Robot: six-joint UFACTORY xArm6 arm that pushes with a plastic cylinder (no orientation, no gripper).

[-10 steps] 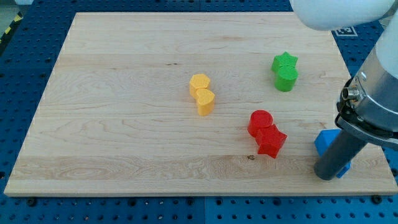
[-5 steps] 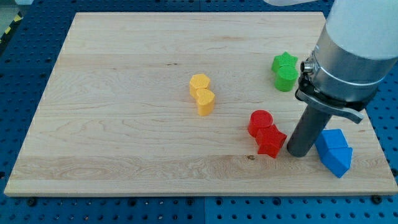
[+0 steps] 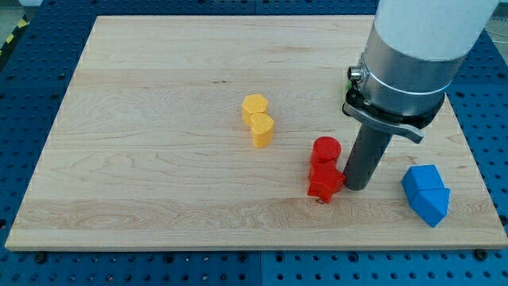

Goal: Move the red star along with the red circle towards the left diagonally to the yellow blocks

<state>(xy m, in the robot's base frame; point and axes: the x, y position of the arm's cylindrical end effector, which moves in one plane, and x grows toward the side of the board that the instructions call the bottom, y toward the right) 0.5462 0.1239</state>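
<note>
Board (image 3: 159, 119): my tip (image 3: 355, 187) shoved red star (image 3: 325, 182) left, seemingly touching

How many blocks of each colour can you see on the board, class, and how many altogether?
Yellow: 2
Red: 2, circle and star
Blue: 2
Green: 2, mostly hidden by the arm
Total: 8

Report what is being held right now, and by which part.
Nothing is held. My tip only presses against the red star from the view's right, with the red circle just above it.
</note>
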